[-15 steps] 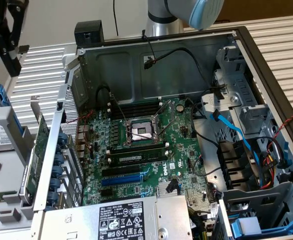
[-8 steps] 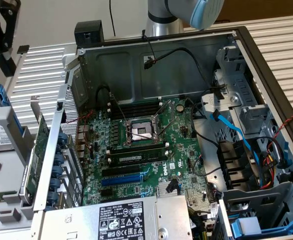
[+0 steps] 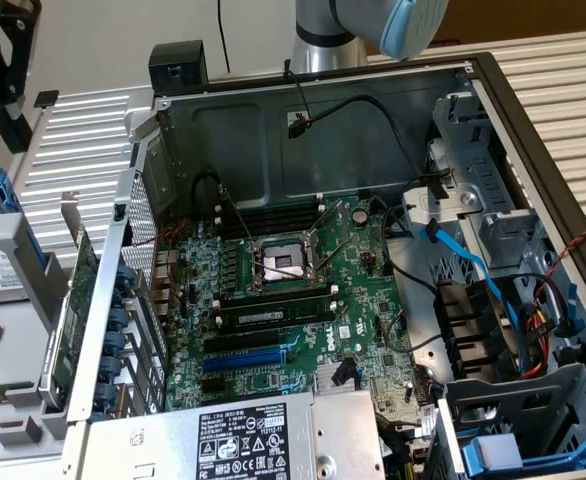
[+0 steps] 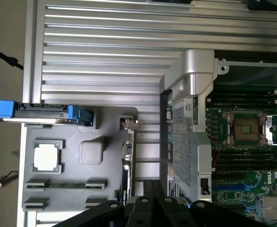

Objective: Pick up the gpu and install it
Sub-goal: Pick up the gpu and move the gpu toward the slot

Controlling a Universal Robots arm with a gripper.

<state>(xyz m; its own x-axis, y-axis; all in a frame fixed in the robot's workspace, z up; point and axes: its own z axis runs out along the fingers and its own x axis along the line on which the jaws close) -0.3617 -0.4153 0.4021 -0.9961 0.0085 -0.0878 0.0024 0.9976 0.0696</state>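
Closed, empty gripper (image 4: 153,187) high above what seems the gpu (image 4: 126,165), on edge in tray (image 4: 82,189), long axis along case wall (image 4: 183,142).

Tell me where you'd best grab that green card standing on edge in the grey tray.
Likely take the gpu by its free top edge, pinching across the thin board from above: it stands on edge in the grey tray, with the case wall close beside.
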